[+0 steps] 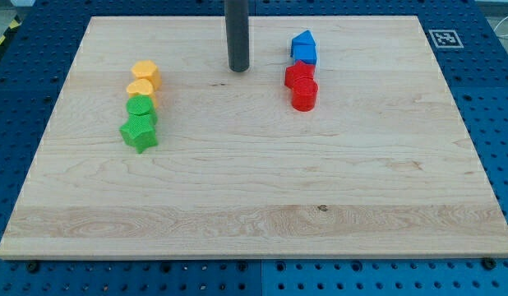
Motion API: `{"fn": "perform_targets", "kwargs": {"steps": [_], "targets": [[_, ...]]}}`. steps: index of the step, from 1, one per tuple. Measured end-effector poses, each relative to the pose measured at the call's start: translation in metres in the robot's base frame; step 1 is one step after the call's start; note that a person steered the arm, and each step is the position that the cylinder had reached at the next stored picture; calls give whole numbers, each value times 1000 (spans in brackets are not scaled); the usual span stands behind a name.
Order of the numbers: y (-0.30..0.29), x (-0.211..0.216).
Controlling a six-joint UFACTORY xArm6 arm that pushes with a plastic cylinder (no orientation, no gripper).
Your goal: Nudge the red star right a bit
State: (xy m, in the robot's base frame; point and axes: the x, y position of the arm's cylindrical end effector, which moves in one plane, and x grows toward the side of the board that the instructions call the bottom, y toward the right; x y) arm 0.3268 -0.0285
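Observation:
The red star [299, 76] lies on the wooden board [254, 189] at the view's upper right. It touches a red round block [304, 96] just below it and a blue block [304, 57] just above it. My tip [237, 69] rests on the board to the star's left and a little higher, a clear gap apart. It touches no block.
A second blue block [302, 41] sits at the top of the right column. At the left is a column of a yellow hexagon [146, 73], a yellow heart, a green round block [142, 108] and a green star [139, 132].

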Motion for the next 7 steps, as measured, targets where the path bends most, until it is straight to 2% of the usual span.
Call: {"fn": "perform_targets", "kwargs": {"steps": [1,3,7], "targets": [[3,14],[38,17],[64,29]]}}
